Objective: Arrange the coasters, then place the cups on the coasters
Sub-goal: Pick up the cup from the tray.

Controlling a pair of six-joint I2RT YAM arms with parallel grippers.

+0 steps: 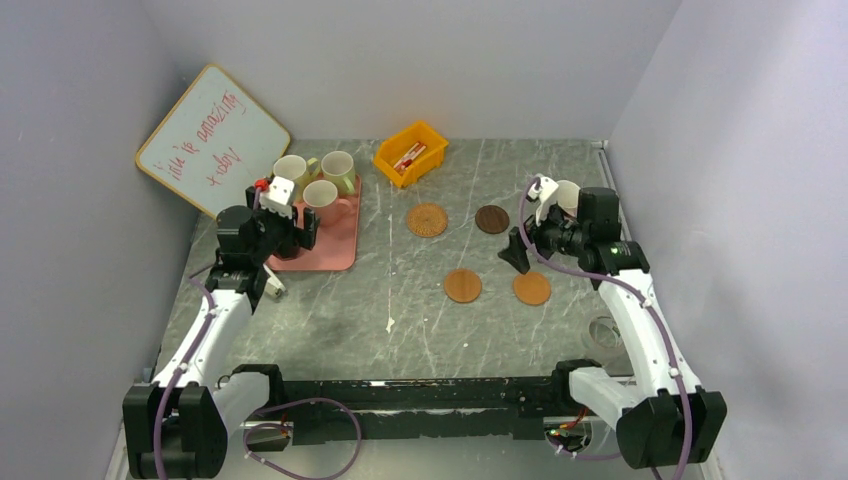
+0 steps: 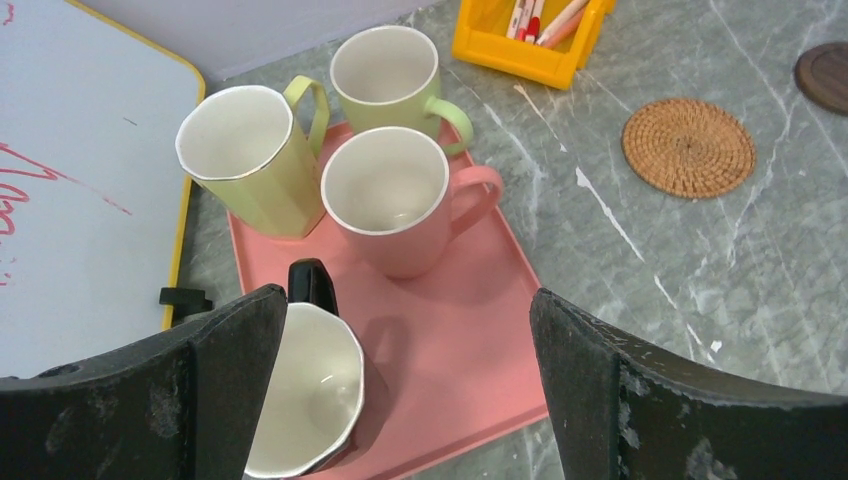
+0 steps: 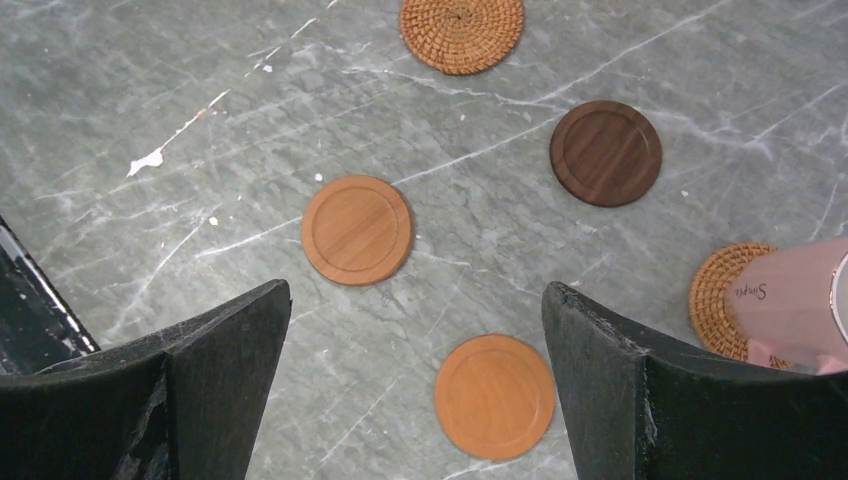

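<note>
The whiteboard (image 1: 212, 140) leans left of the pink tray (image 2: 450, 340), and the yellow bin (image 1: 410, 152) sits to the tray's back right. Four cups (image 2: 385, 195) stand on the tray, with the left gripper (image 2: 405, 305) spread wide, gripping nothing, over the black cup (image 2: 310, 400). Right of the tray, the right gripper (image 3: 415, 300) hangs spread over four bare coasters (image 3: 357, 229); a fifth coaster (image 3: 718, 295) carries a pink cup (image 3: 795, 300).

The top camera looks down from behind. Wrist cameras look closely past the left gripper (image 2: 408, 310) and right gripper (image 3: 417, 300); both maybe share the woven coaster (image 2: 688, 147) ahead.
</note>
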